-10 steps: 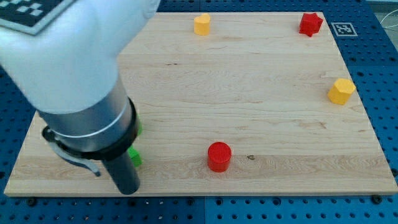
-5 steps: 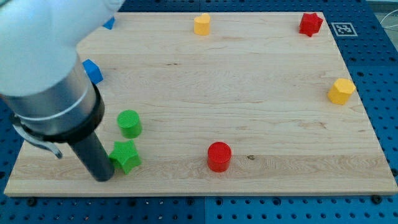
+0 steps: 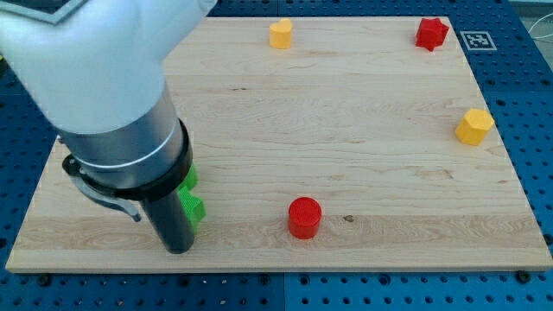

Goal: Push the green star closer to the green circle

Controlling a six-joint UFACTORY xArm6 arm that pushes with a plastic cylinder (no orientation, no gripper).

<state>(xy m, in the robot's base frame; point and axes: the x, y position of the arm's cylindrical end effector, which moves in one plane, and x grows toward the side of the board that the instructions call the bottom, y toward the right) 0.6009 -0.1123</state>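
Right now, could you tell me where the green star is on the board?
The green star sits near the view's bottom left, mostly hidden behind my rod, just right of my tip, with the green circle just above it and the red circle to its right.

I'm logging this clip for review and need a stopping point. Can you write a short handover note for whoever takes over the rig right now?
Tip: my tip is down on the board near the view's bottom-left, right beside the green star, on its left.
Job's things: the arm covers most of both green blocks. Only a sliver of the green star shows, and just above it a sliver of the green circle. They look close together; whether they touch cannot be told.
Done: the two greens already sit near each other.
Left: pull the arm clear, check the gap, nudge the star further if needed.
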